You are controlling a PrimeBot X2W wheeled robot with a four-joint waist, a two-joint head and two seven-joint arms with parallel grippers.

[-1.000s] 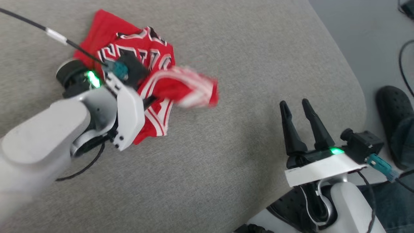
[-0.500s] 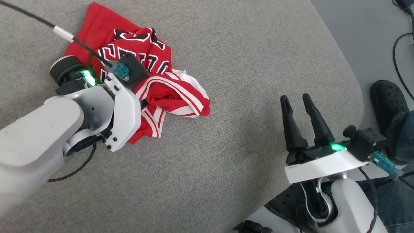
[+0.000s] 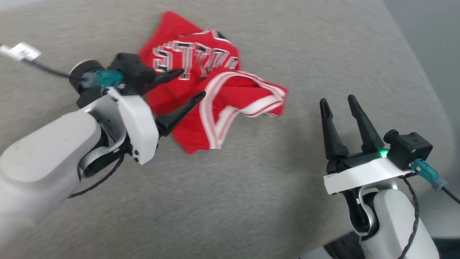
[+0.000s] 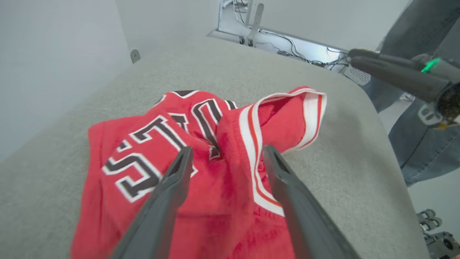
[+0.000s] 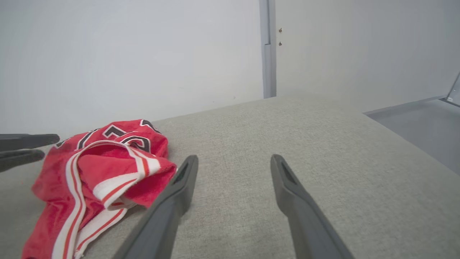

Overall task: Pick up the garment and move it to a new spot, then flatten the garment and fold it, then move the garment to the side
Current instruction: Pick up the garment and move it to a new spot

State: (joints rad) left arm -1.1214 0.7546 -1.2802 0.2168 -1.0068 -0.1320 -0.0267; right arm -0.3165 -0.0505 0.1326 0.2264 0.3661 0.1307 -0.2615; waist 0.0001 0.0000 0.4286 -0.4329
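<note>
The garment (image 3: 201,90), a red jersey with striped trim and black lettering, lay crumpled toward the far left of a grey padded surface (image 3: 251,180), resting on the cushion with nothing gripping it. The left gripper (image 3: 192,82) hung over the near part of the heap with its two dark fingers spread wide. In the left wrist view those fingers (image 4: 179,180) framed a raised fold of red cloth (image 4: 222,172) where the trimmed armhole had bunched up. The head view was smeared by motion, so it could not be told whether the tips brushed the fabric or cleared it.

The right gripper (image 3: 337,100) stood well apart on the robot's right, likewise parted and empty, its fingers pointing away over bare cushion. From its own camera, the jersey (image 5: 97,169) showed to the left of its fingers (image 5: 179,194), with the left gripper (image 5: 46,146) beyond the heap. The left wrist view caught the right gripper (image 4: 395,73) at the far edge of the cushion, a person's leg in jeans (image 4: 417,144) behind it.

The placement suggested the garment had been given its spot and that flattening was the step in hand. The spread left fingers seemed to have just let go of the jersey, and the right arm appeared to wait within reach of the trimmed edge. The jersey was doubled over itself, and both arms would probably be needed to draw it out flat.
</note>
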